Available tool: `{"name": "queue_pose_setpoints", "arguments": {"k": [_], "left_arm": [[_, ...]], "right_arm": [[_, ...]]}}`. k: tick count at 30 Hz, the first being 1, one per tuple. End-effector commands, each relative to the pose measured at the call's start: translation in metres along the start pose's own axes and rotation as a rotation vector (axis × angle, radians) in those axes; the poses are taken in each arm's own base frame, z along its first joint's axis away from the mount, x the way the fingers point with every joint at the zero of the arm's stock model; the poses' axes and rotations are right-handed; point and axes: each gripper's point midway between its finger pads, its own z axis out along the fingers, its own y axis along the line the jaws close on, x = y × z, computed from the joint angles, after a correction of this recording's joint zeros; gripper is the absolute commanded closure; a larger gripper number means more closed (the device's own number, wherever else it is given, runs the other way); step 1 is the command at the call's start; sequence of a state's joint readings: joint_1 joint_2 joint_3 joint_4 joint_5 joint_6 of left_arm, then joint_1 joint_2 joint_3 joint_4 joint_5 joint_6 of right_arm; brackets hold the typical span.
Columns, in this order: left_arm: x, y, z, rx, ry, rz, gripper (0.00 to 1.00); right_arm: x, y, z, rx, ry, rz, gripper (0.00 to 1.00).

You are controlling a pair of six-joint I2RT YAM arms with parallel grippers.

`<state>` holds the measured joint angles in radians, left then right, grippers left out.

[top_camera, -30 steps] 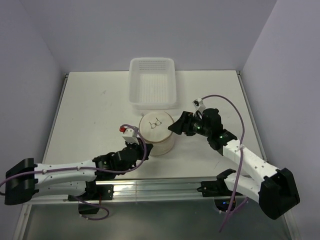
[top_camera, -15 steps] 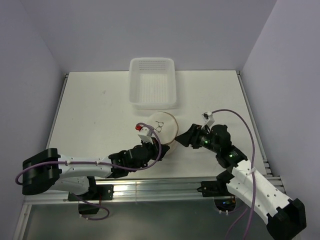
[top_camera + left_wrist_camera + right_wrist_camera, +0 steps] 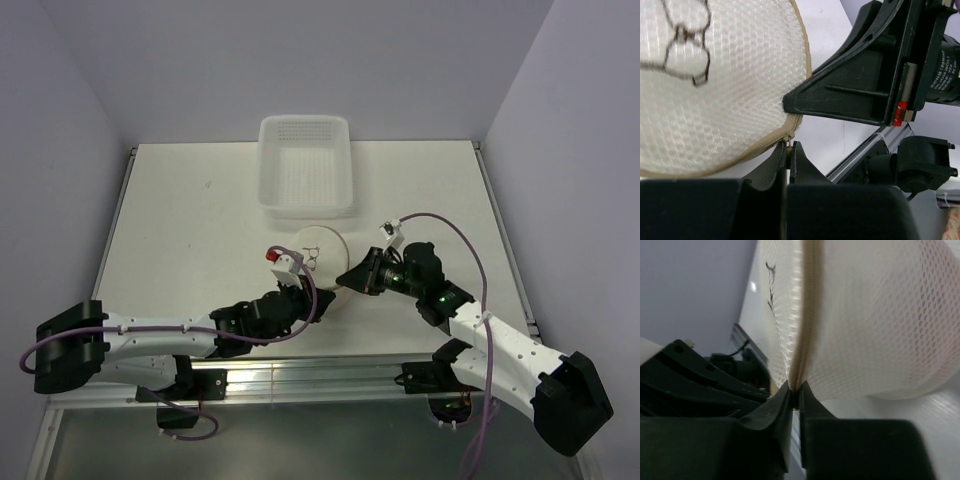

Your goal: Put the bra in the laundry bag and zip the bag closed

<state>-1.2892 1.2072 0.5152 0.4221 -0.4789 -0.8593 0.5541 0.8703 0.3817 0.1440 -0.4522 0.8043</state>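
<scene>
Pinching laundry bag zip seam, mid surface, with left fingers and right fingers narrowed tight. Risking slipping off thin tape, dragging light bag, snagging mesh. Not seeing bra.

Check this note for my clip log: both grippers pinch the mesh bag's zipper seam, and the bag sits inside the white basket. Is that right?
Not quite. The top view shows the bag outside the basket, on its near side. The left gripper and right gripper do pinch its zipper seam, as noted.
</scene>
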Motion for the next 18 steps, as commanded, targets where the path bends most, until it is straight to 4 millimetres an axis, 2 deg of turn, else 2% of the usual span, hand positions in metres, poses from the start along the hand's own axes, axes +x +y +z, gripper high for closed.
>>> {"name": "queue_pose_setpoints", "arguments": {"k": [1,3,5,10,11,13,14,15,18], "left_arm": [[-0.022,-0.002,-0.008,-0.017,-0.068,0.001,1.00],[-0.026,0.008,-0.012,-0.049,-0.075,0.013,1.00],[-0.030,0.014,-0.018,-0.064,-0.070,0.034,1.00],[-0.032,0.056,-0.034,-0.208,-0.080,0.079,1.00],[-0.039,0.060,-0.039,-0.219,-0.098,0.069,1.00],[-0.037,0.079,-0.049,-0.277,-0.091,0.090,1.00],[-0.048,0.082,-0.056,-0.292,-0.132,0.076,1.00],[-0.044,0.096,-0.063,-0.335,-0.115,0.096,1.00],[-0.060,0.102,-0.075,-0.361,-0.164,0.082,1.00]], "right_arm": [[-0.019,0.020,0.004,-0.063,-0.056,-0.037,0.95],[-0.020,0.021,0.005,-0.060,-0.041,-0.062,1.00],[-0.026,0.016,0.006,-0.039,-0.049,-0.078,1.00],[-0.052,0.006,-0.003,0.018,-0.105,-0.117,1.00],[-0.057,0.007,-0.006,0.028,-0.119,-0.123,1.00],[-0.062,0.003,-0.009,0.048,-0.128,-0.146,1.00],[-0.066,-0.001,-0.010,0.067,-0.131,-0.143,1.00],[-0.068,-0.003,-0.011,0.077,-0.135,-0.142,1.00],[-0.075,-0.008,-0.010,0.094,-0.159,-0.137,1.00]]}}
